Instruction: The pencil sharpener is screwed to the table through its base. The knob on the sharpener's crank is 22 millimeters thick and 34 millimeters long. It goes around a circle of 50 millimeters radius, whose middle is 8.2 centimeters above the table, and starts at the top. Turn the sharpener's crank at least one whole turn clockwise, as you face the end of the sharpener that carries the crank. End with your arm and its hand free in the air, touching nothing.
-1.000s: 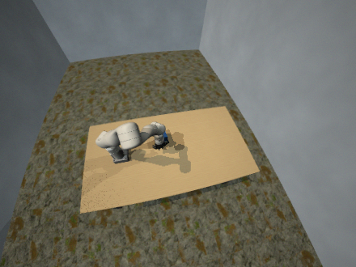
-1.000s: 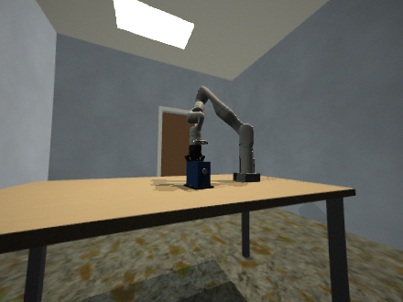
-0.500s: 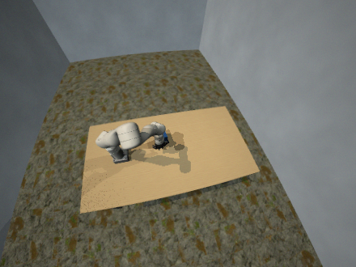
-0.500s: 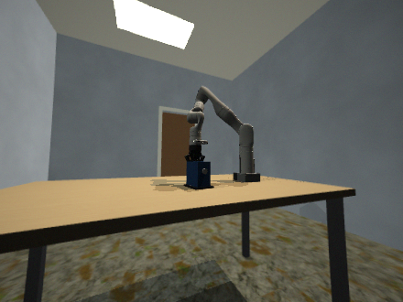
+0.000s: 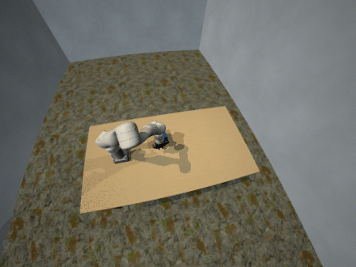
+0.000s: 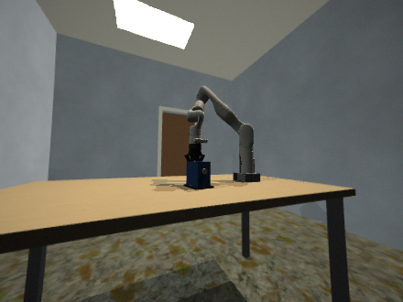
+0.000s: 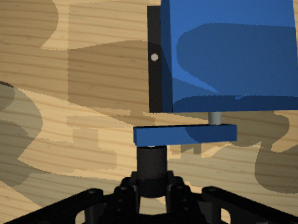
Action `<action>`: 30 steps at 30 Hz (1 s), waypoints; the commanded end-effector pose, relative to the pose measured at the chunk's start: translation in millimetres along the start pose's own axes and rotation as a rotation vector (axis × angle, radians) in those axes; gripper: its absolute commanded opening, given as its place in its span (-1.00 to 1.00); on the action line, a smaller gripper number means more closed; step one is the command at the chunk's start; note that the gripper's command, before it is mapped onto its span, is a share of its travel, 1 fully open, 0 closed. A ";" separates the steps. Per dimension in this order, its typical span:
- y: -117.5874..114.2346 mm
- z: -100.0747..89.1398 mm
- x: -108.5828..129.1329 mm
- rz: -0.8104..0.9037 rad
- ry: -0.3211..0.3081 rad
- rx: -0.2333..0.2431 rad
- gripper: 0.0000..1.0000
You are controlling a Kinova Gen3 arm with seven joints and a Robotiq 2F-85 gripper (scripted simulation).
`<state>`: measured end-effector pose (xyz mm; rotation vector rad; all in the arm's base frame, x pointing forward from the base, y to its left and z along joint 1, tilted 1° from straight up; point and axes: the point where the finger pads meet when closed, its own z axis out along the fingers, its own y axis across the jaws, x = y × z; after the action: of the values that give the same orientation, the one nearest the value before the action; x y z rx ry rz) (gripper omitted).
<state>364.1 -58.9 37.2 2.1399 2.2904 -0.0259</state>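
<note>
tool: the black tool hangs straight down from the arm and is closed on the knob, its fingers stopped part-way by the knob's thickness.
knob: the dark cylindrical knob sits between the fingers at 6 o'clock in the wrist view, its far end meeting the crank bar.
crank: the blue crank bar lies level across the wrist view, with the knob at its 9 o'clock end and a thin grey shaft at its 3 o'clock end running into the sharpener body.
sharpener: the blue box-shaped sharpener stands upright on the table, just to one side of the tool; in the wrist view its body fills the 1 o'clock corner, with a dark base strip carrying a pale screw head along its 9 o'clock edge.
arm: the grey arm rises from its base at 3 o'clock of the sharpener in the exterior view, arches over and drops down onto the knob.
table: the wooden table carries both sharpener and arm base; from the top view the sharpener shows only as a blue sliver near the middle of the table, mostly hidden under the arm's wrist.
</note>
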 end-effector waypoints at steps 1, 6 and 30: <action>0.6 -2.2 -0.1 0.001 -0.001 -0.003 -1.00; 3.2 -10.0 -0.1 0.001 -0.001 -0.003 -1.00; 39.7 -39.6 -0.1 0.001 -0.001 -0.003 -1.00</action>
<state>398.2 -56.1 75.0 2.1404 2.2918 -0.0285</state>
